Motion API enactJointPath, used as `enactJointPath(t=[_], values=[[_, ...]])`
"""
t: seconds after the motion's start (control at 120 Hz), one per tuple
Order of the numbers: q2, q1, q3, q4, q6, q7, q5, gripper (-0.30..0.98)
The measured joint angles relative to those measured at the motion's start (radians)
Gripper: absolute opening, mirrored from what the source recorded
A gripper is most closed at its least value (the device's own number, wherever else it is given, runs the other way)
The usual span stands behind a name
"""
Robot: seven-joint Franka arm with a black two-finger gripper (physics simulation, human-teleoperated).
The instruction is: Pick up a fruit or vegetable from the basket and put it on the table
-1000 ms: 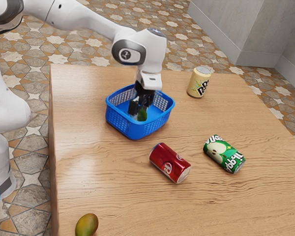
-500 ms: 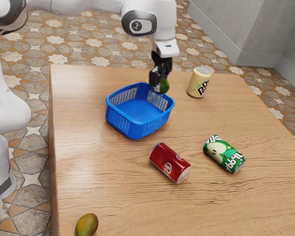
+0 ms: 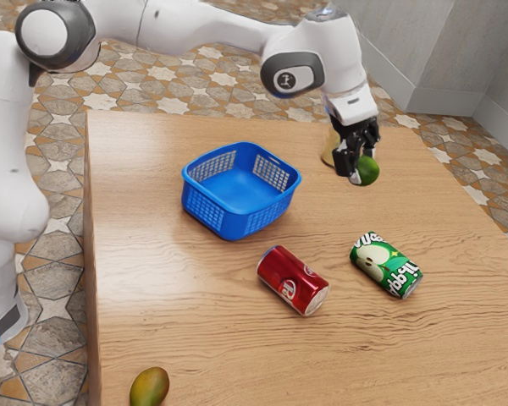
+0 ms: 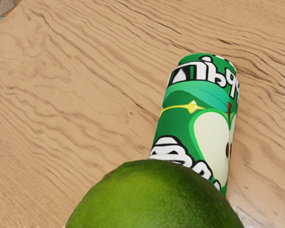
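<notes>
My gripper (image 3: 357, 169) is over the far part of the table (image 3: 195, 313), shut on a round green lime (image 3: 367, 171), which hangs in the air beyond the basket. The blue basket (image 3: 241, 222) stands upright on the table, and its visible floor holds nothing. In the wrist view the lime (image 4: 156, 199) is large at the lower edge, in front of the green can.
A green can (image 3: 386, 265) and a red can (image 3: 293, 281) lie on their sides. Partly behind my gripper stands a yellow can (image 3: 328, 152). A mango (image 3: 150, 386) lies near the table edge at the exterior view's lower left.
My gripper has risen out of the basket with the lime and moved toward the exterior view's right, past the basket's rim. The basket, cans and mango have stayed put.
</notes>
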Motion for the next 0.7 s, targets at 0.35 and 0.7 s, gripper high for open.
enactJointPath(t=[0.35,0.7], values=[[-0.129,-0.18,0.274,-0.054,0.28,-0.041,-0.003,0.46],[0.277,0.1,0.027,0.02,-0.214,-0.062,-0.113,0.65]])
